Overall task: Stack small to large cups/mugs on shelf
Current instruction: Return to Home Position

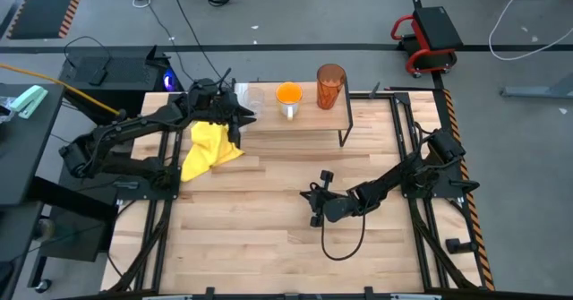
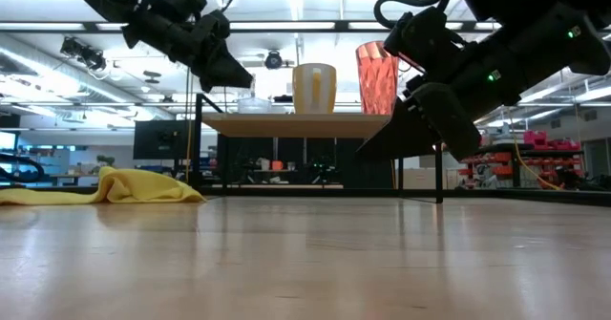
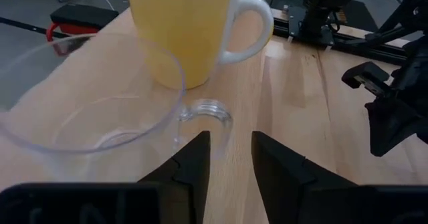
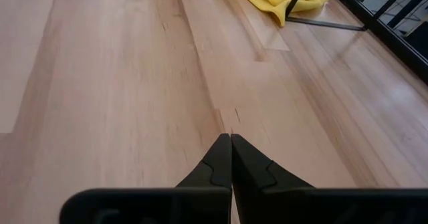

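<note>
On the shelf (image 1: 304, 119) stand, side by side, the small clear glass cup (image 1: 253, 98), the mug (image 1: 288, 96), orange inside, and the tall amber tumbler (image 1: 330, 85). My left gripper (image 1: 238, 114) is open at the shelf's left end. In the left wrist view its fingers (image 3: 231, 150) point at the glass cup (image 3: 87, 103) and stand just short of its clear handle (image 3: 208, 114); the mug (image 3: 177, 30) with its white handle (image 3: 253, 23) is behind. My right gripper (image 1: 315, 203) is shut and hovers over bare tabletop (image 4: 231, 144). My left gripper has one fingertip (image 3: 199, 144) right beside the lower end of the glass cup's handle (image 3: 212, 132); I cannot tell whether it touches. The cup stands upright on the shelf board.
A yellow cloth (image 1: 210, 152) lies crumpled on the table under the left arm, beside the shelf's left legs (image 2: 115, 186). The shelf's black legs (image 1: 345, 125) stand on the table's far half. Bare wood tabletop (image 1: 269, 228) stretches toward the near edge.
</note>
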Controlling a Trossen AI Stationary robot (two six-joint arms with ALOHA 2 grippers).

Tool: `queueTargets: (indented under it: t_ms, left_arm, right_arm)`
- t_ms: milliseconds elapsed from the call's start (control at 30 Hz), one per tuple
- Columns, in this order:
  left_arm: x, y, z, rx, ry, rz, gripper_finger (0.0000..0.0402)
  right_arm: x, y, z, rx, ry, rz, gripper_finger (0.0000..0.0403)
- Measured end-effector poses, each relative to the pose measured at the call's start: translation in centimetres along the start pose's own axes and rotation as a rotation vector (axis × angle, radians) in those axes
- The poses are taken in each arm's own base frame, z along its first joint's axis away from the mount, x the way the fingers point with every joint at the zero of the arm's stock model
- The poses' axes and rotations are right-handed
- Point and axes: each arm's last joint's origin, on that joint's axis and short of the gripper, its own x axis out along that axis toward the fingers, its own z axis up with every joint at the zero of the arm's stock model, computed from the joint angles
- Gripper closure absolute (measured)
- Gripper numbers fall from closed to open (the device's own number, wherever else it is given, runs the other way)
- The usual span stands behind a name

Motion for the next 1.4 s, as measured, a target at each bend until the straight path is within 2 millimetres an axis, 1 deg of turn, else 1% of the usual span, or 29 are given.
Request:
queueTargets:
  t_ms: [233, 367, 533, 600, 733, 833, 1033, 1133, 1267, 1400]
  left_arm:
    - [-2.0, -0.8, 0.0, -0.047, 0.038, -0.001, 0.0279]
    - [-2.7, -1.4, -0.3, -0.097, 0.081, -0.012, 0.0273]
    - [-3.0, -2.5, -0.7, -0.129, 0.142, -0.045, 0.0272]
    - [-3.0, -2.9, -0.9, -0.151, 0.167, -0.059, 0.0275]
    - [-2.8, -3.8, -1.1, -0.155, 0.196, -0.093, 0.0282]
    - [-3.0, -4.4, -1.0, -0.151, 0.196, -0.111, 0.0286]
    - [-4.1, -5.4, -0.4, -0.170, 0.152, -0.125, 0.0291]
    - [-4.8, -6.1, -0.2, -0.172, 0.127, -0.142, 0.0290]
    - [-5.4, -6.9, 0.1, -0.198, 0.104, -0.167, 0.0288]
    - [-5.7, -7.8, 0.2, -0.196, 0.101, -0.206, 0.0287]
  right_arm:
    - [0.0, 0.0, 0.0, 0.000, 0.001, 0.000, 0.0398]
    - [0.0, 0.0, 0.0, 0.000, 0.001, 0.000, 0.0398]
    - [-0.3, 0.1, 0.1, -0.004, -0.004, 0.007, 0.0398]
    - [-0.9, 0.3, 0.3, -0.015, -0.010, 0.021, 0.0398]
    - [-2.8, 0.6, 1.1, -0.034, -0.020, 0.056, 0.0398]
    - [-4.9, 0.5, 1.9, -0.034, -0.029, 0.088, 0.0398]
    - [-9.5, -0.8, 3.9, -0.007, -0.076, 0.146, 0.0398]
    - [-11.4, -1.5, 4.6, 0.004, -0.107, 0.177, 0.0398]
    - [-13.3, -2.4, 5.4, 0.043, -0.148, 0.213, 0.0397]
    - [-14.6, -3.4, 6.2, 0.116, -0.191, 0.245, 0.0395]
